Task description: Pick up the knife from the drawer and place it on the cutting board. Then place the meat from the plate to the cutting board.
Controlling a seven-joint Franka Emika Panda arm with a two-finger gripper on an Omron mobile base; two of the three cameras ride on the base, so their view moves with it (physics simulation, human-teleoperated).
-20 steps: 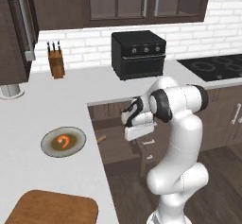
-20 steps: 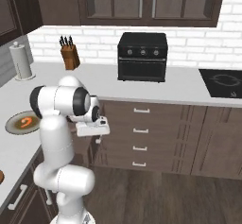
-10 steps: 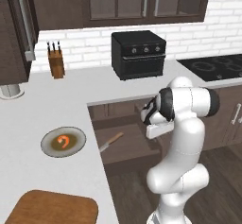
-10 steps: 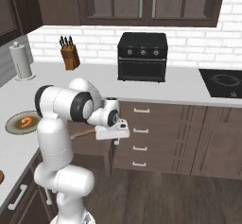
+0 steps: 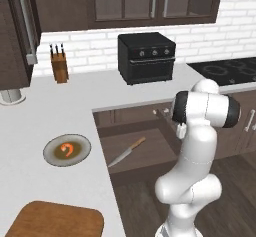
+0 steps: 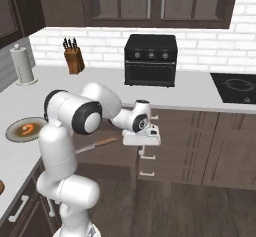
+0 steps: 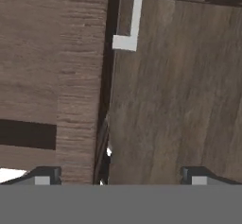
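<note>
The knife (image 5: 126,151) lay flat in the open drawer (image 5: 150,153), beside the counter. The gripper (image 6: 141,139) stood wide open and empty by the drawer's front. It should probably move back over the handle and go straight down. The arm hid part of the knife.

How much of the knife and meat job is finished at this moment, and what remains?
Done: the drawer stands pulled out, with the knife lying exposed inside.

In hand: nothing. The open pincer hangs at the drawer front, holding nothing.

Left: grasp the knife and carry it to the cutting board, which is bare. Then move the meat, which sits on the plate, there too.
</note>
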